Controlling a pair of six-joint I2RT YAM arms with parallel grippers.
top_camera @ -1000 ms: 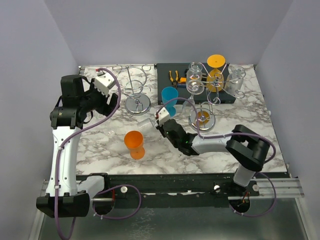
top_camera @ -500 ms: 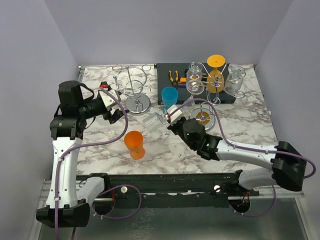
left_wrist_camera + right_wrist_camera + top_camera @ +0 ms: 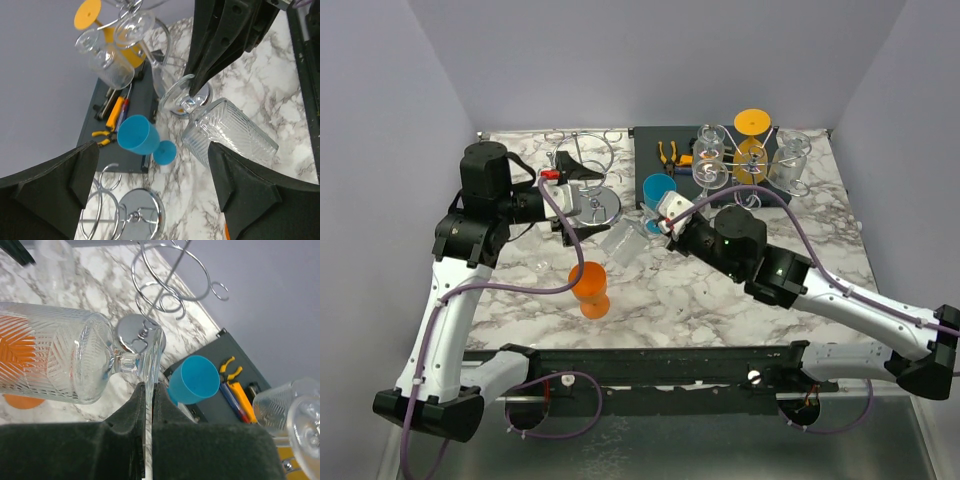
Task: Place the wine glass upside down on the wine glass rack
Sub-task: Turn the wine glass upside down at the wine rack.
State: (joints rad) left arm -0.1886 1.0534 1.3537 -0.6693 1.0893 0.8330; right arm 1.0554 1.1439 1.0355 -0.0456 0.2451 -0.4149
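I note: right gripper (image 3: 148,390) pinches clear ribbed wine glass (image 3: 55,360) by its foot; left gripper (image 3: 570,197) gapes wide, empty, just left.

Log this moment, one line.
right pincer: shut on clear wine glass foot | glass: sideways | left pincer: open, empty | empty rack: glass not yet hung

Left gripper (image 3: 568,200) spread wide; right gripper (image 3: 148,390) pinched closed
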